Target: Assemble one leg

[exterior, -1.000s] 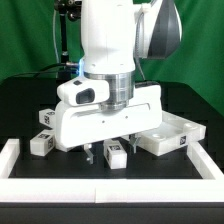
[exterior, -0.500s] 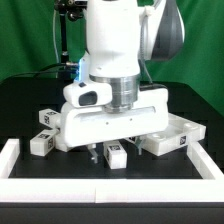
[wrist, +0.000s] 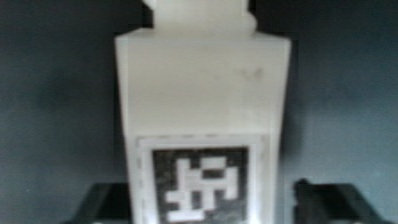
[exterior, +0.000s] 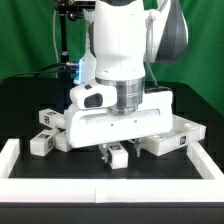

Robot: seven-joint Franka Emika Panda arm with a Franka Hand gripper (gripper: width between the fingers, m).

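Between the fingers (wrist: pixel 317 205) of the gripper (exterior: pixel 115 150): the leg (wrist: pixel 196 100), a stubby white block resting on the black table (exterior: pixel 25 95), seen lengthwise from the wrist, with a black-and-white tag on the end nearest the fingertips and a narrower stub at the far end. Fingers parted, one flanking each long side face, close alongside but not seen to press; thin dark gap visible beside one of them. Nothing gripped yet, by this reading. Outside the finger on the exterior view's left, well apart: further legs (exterior: pixel 42 142) of the same kind. Outside the other finger, near but not touching: large white rimmed panel (exterior: pixel 172 138).

Handling, as judged from form alone: light, rigid, hard plastic; unlikely to deform or crack under the pads; smooth faces, hence probably somewhat slippery. Best taken across the two flat parallel side faces, about mid-length, pads flat and square to the faces, to guard against twisting on the lift. Narrow stub end and tagged face better left free: poor purchase on the first, needless covering of the marker on the second.
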